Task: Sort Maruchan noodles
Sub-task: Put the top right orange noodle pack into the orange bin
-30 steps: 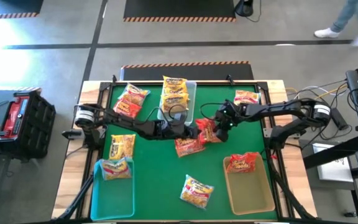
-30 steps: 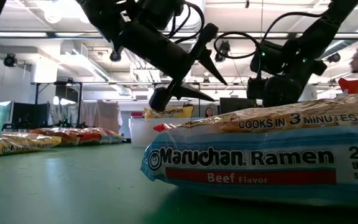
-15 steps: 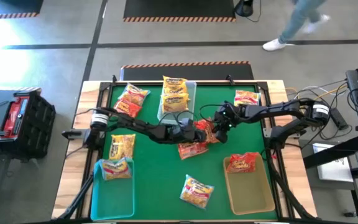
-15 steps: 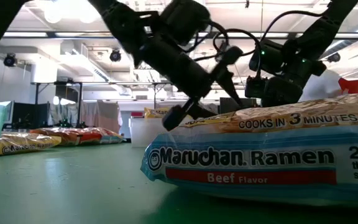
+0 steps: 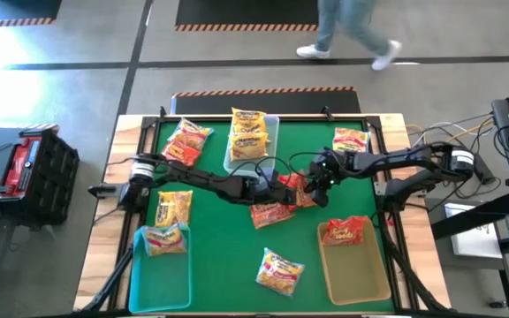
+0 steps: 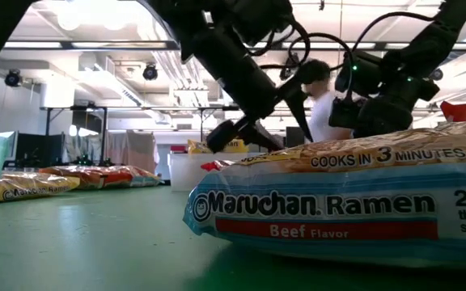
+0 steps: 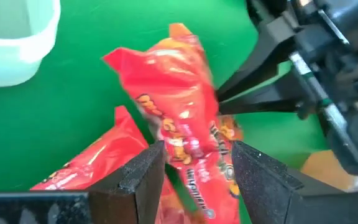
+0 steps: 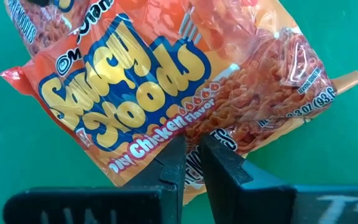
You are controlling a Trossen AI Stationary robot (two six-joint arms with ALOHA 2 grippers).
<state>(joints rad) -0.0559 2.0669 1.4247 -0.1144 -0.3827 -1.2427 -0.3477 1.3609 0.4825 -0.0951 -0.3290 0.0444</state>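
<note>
Red packet: mid-worktop, pinched at one edge by right gripper, jaws closed on it; seen close in right wrist view. Left gripper at same packet from opposite side, jaws spread with packet between; contact not clear, so no grip claimed. Second red packet just beside, flat on worktop.

Sorted so far, est.: yellow-orange pkts in clear bin; one yellow/blue pkt on teal bin; one red pkt on tan bin. Left loose: pkts far left, left, far right, near edge. Roughly under half done.

Worktop: green mat, wood frame. Room: grey floor, hazard-striped mats, black crate left, person walking past far side.
</note>
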